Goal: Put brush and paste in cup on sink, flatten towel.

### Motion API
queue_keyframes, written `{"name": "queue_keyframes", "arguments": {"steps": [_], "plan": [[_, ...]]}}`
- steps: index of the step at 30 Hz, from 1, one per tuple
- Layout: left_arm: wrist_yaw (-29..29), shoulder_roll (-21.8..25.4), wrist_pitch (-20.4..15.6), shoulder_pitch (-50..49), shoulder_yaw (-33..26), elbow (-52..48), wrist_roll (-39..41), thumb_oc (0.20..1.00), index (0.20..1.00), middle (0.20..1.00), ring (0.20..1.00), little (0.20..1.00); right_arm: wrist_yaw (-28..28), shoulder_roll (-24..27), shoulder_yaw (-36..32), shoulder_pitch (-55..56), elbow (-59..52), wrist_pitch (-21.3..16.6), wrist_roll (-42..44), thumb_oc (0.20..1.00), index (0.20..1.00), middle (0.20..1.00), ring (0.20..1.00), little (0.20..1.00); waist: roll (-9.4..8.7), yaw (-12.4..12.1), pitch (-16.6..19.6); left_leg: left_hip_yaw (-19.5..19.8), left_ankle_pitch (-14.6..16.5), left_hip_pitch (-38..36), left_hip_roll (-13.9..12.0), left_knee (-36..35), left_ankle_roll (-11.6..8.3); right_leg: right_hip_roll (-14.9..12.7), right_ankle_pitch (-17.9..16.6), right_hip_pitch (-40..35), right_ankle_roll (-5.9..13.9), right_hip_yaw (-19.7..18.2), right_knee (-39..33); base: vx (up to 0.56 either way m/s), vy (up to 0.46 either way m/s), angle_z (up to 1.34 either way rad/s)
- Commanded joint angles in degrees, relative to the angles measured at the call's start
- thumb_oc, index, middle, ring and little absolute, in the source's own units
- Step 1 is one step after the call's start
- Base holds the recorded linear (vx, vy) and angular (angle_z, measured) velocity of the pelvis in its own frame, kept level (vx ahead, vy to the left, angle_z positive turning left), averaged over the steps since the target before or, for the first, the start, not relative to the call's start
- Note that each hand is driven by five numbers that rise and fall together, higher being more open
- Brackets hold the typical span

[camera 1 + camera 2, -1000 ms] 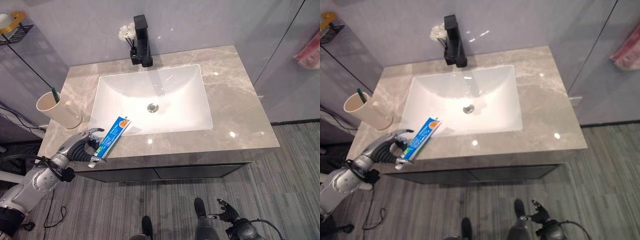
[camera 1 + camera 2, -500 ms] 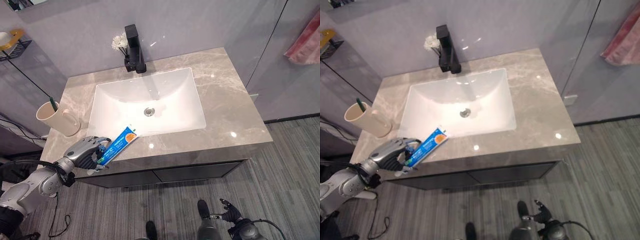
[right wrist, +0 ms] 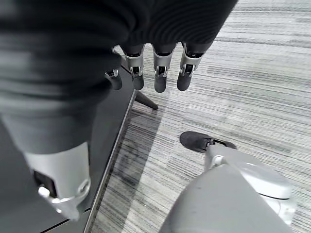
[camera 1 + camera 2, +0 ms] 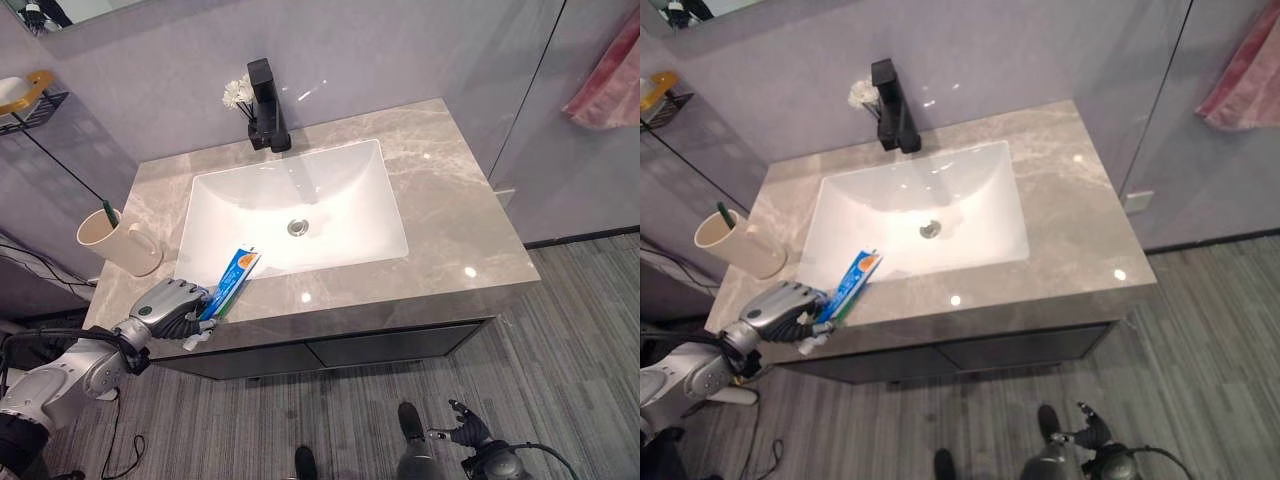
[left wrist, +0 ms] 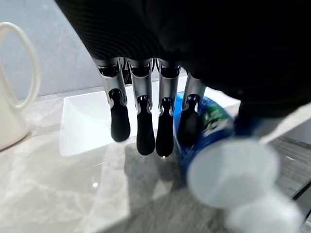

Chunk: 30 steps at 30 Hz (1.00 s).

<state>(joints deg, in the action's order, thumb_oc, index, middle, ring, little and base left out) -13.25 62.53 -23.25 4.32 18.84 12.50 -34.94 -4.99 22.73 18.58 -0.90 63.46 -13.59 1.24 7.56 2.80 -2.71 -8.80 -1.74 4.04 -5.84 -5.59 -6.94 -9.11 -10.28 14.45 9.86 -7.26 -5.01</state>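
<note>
toothpaste [image 4: 232, 279] | left hand [image 4: 170, 307] fingers gripping | cup [image 4: 118, 241] holds toothbrush [image 4: 108, 209] | right hand [image 3: 155, 63] fingers relaxed

Head stereo pair: high above, looking steeply down on desk [image 4: 450, 215] and sink [image 4: 300, 205], floor below; both eyes share whole scene, slightly offset. Left wrist view: very close along left robot hand [image 5: 146, 121], facing across desk toward sink. Right wrist view: along right robot hand [image 3: 155, 68], facing floor [image 3: 243, 87].

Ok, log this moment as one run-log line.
left hand: shut on toothpaste tube at counter front edge | right hand: idle, low by floor | cup: holds toothbrush
</note>
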Motion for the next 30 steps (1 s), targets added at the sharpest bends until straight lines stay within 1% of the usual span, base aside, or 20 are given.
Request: {"name": "queue_keyframes", "arguments": {"steps": [1,9,13,17,21,26,27,30], "plan": [[-0.7,-0.4,1.6,-0.6,0.7,2.9,-3.9,0.200,0.200,0.200,0.200,0.200,-1.2,-1.5,-0.7,-0.7,-0.2,-0.8,0.2,1.000,1.000,1.000,1.000,1.000,-2.98,1.0,-0.1,0.7,-0.9,-0.5,-2.1,0.6,-2.01,-4.4,-1.7,1.0,4.72,-0.8,0.0,0.00,0.000,0.00],[-3.9,0.1,3.0,1.2,0.3,4.4,-6.7,0.200,0.200,0.200,0.200,0.200,-1.5,-2.5,-0.5,-0.8,2.0,-0.8,0.5,1.000,1.000,1.000,1.000,1.000,-3.96,0.6,0.5,1.0,-0.8,-0.9,-2.2,0.6,-2.05,-4.5,-1.3,0.0,4.63,-0.2,0.0,0.00,0.000,0.00],[-4.5,0.9,3.4,1.8,-0.3,3.8,-7.4,0.200,0.200,0.200,0.200,0.200,-1.7,-2.8,-0.6,-0.8,2.6,-0.7,0.5,1.000,1.000,1.000,1.000,1.000,-4.16,0.4,0.6,1.2,-0.7,-1.4,-2.2,0.6,-2.07,-4.4,-1.1,-0.6,4.61,0.0,0.0,0.00,0.000,0.00],[-6.4,0.4,4.1,2.5,0.0,6.1,-8.3,0.200,0.200,0.200,0.200,0.200,-2.4,-3.1,-1.1,-1.0,3.4,-0.8,1.5,1.000,1.000,1.000,1.000,1.000,-4.23,0.6,0.9,1.1,-0.6,-2.0,-2.4,0.6,-2.12,-4.3,-0.9,-1.0,4.60,0.0,0.0,0.00,0.000,0.00],[-7.9,0.9,5.0,3.0,-1.4,5.8,-8.8,0.200,0.200,0.200,0.200,0.200,-3.1,-3.4,-3.5,-0.8,3.7,-1.0,4.9,1.000,1.000,1.000,1.000,1.000,-4.35,0.6,1.2,1.0,-0.5,-2.5,-2.5,0.6,-2.17,-4.3,-0.8,-1.5,4.60,-0.1,0.0,0.00,0.000,0.00],[-10.1,3.5,5.8,3.5,-5.8,2.7,-8.9,0.200,0.200,0.200,0.200,0.200,-3.8,-3.1,-7.7,0.3,5.5,-1.1,9.6,1.000,1.000,1.000,1.000,1.000,-4.54,0.6,1.8,1.1,-0.2,-3.1,-2.8,0.6,-2.35,-4.2,-0.4,-2.2,4.60,0.0,0.0,0.00,0.000,0.00],[-10.1,3.5,5.8,3.5,-5.8,2.7,-8.9,0.200,0.200,0.200,0.200,0.200,-3.8,-3.1,-7.8,0.3,5.5,-1.1,9.6,1.000,1.000,1.000,1.000,1.000,-4.55,0.6,1.8,1.1,-0.2,-3.1,-2.8,0.6,-2.36,-4.1,-0.4,-2.3,4.60,0.0,0.0,0.00,0.000,0.00],[-11.1,5.5,6.1,5.3,-6.9,1.9,-9.1,0.200,0.200,0.200,0.200,0.200,-4.1,-2.5,-10.2,0.8,7.2,-0.9,11.9,1.000,1.000,1.000,1.000,1.000,-4.64,0.8,2.2,1.2,-0.1,-3.5,-2.9,0.6,-2.44,-4.1,-0.2,-2.7,4.60,0.2,0.0,0.00,0.000,0.00]]}}
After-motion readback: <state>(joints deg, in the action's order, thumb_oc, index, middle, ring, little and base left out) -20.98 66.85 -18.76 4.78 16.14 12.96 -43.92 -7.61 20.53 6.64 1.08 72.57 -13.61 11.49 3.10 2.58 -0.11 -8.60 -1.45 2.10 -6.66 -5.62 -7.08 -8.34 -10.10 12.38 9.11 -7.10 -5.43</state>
